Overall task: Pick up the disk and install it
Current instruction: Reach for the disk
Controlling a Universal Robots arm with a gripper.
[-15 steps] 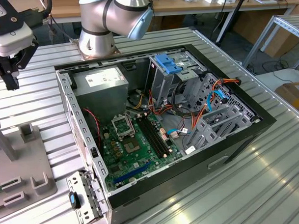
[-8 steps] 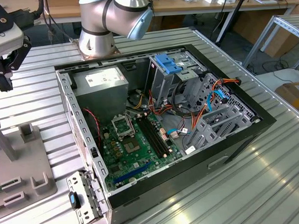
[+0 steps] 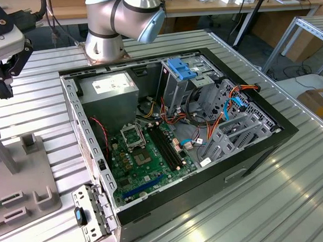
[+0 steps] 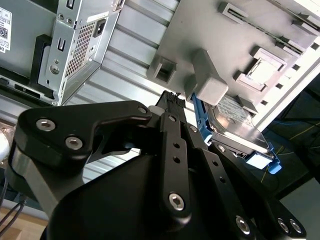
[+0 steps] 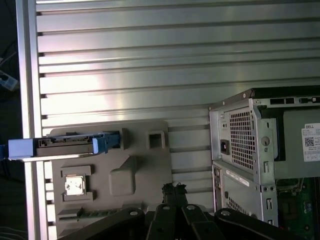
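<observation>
I judge the work is at its first step, the pick-up: the disk [image 5: 65, 146] is not yet taken. It stands on its edge in its blue frame, at the border of the grey fixture plate [image 5: 145, 165] on the tabletop [image 5: 150, 65], well apart from the open computer case [image 3: 258, 149]. The gripper [image 3: 5, 89] hangs above this plate, near the disk but not touching it. In both wrist views the jaws look closed together and hold nothing. In my opinion a grasp calls for opening the jaws first and lining them with the flat sides of the disk, clear of the grey post [image 4: 207, 82] beside it.
</observation>
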